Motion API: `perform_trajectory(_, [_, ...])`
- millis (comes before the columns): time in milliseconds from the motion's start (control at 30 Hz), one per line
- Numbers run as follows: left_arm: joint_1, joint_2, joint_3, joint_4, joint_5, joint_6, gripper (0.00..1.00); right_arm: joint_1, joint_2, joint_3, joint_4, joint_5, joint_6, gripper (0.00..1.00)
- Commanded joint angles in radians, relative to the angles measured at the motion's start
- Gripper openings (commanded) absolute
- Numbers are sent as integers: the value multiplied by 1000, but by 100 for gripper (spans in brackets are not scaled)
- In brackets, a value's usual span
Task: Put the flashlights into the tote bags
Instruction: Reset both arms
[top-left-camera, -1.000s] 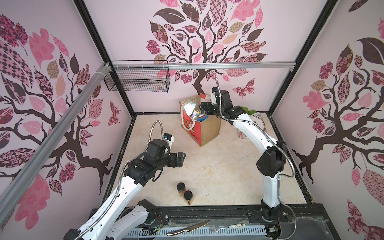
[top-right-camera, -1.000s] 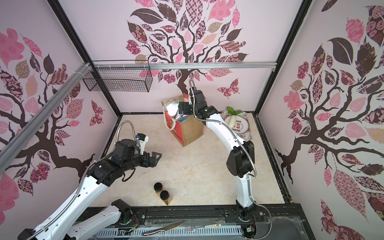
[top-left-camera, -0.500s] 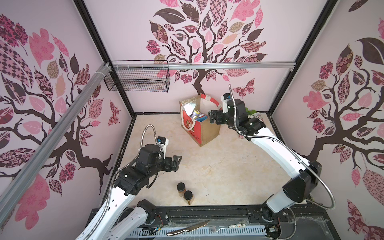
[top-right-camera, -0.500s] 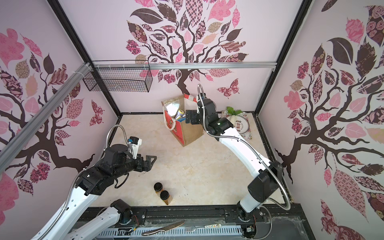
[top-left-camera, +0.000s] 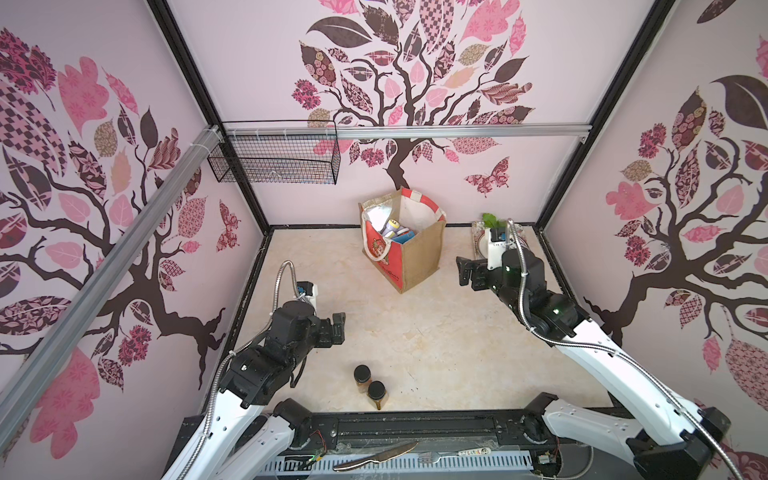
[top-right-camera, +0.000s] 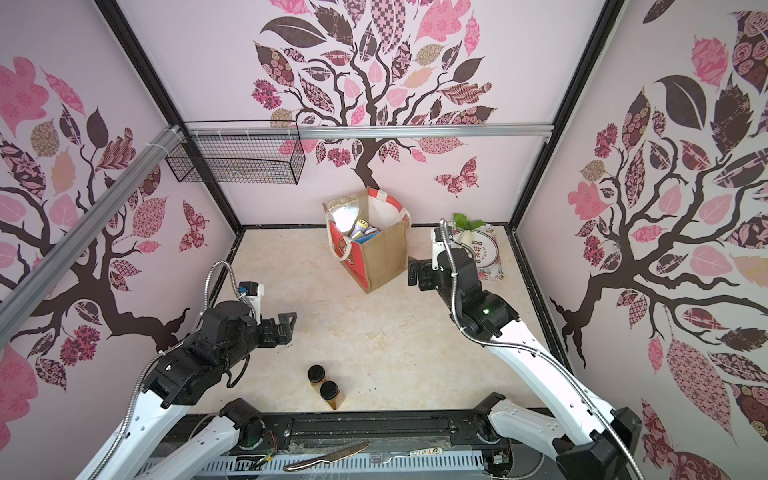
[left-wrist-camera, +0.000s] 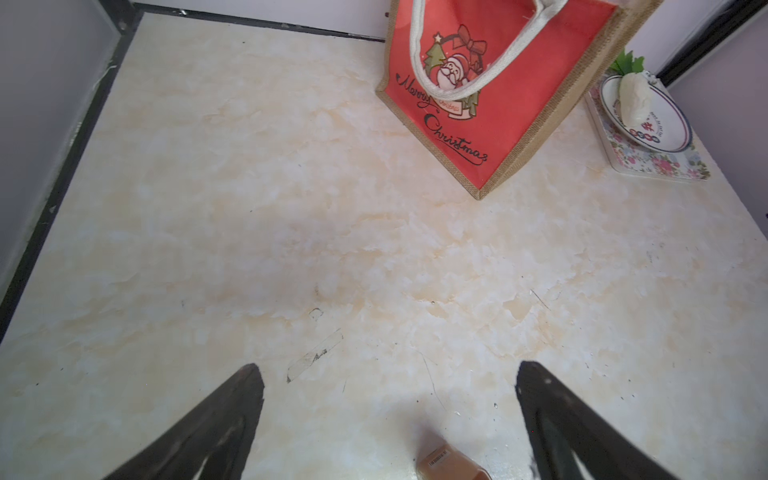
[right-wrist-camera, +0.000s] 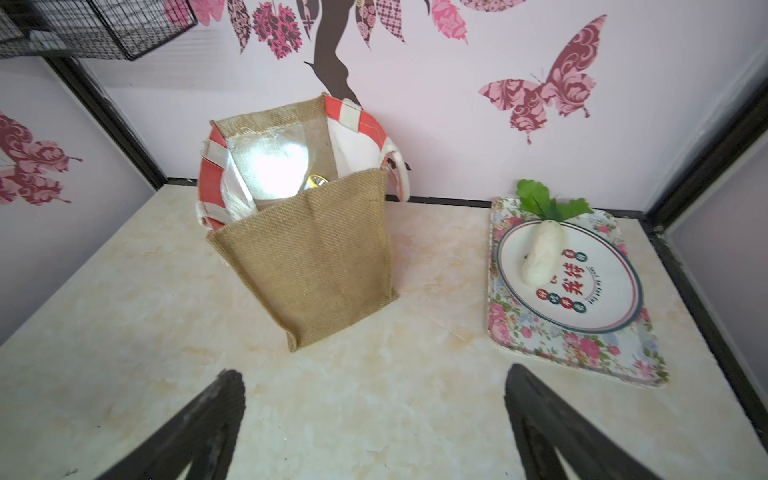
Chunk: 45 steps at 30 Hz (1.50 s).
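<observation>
Our left jaws and right jaws are spread wide, holding nothing. We see the flashlights (top-left-camera: 392, 228) inside the bag (top-left-camera: 420, 259), standing at the far side of the desk (top-left-camera: 436, 340).

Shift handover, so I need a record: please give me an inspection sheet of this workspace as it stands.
Surface: beige marbled table, scuffed; no flashlight lying on it.
Job's things: tote bag standing at the back; flashlights visible inside it.
Clutter: two brown jars near the front; radish on a plate on a floral tray; knife and fork at the front edge.
Grippers: left gripper and right gripper, jaws open, empty.
Cables: metal hoses along both arms, touching no objects.
Surroundings: wire basket on the back wall; tree-patterned walls.
</observation>
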Motion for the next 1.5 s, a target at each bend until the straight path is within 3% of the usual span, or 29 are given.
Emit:
perform_trajectory(0, [1, -31, -54, 11, -122, -31, 98, -9, -98, -99, 66, 123, -29, 100])
perform_trajectory(167, [1, -73, -104, 18, -257, -62, 98, -10, -248, -313, 179, 248, -60, 100])
perform_trajectory(300, [3, -71, -144, 50, -370, -80, 98, -17, -360, -476, 280, 263, -100, 100])
perform_trajectory(800, [117, 81, -283, 342, -380, 80, 98, -125, -537, -839, 399, 270, -102, 100])
perform_trajectory(1033, [132, 208, -306, 479, -432, 147, 98, -164, -408, -935, 639, 256, -124, 100])
perform_trajectory(1267, [155, 300, -385, 693, -463, 202, 98, -334, -255, -955, 794, 105, -98, 100])
perform_trajectory(1467, [241, 395, -438, 932, -400, 237, 98, -364, -51, -934, 1018, 49, -112, 100])
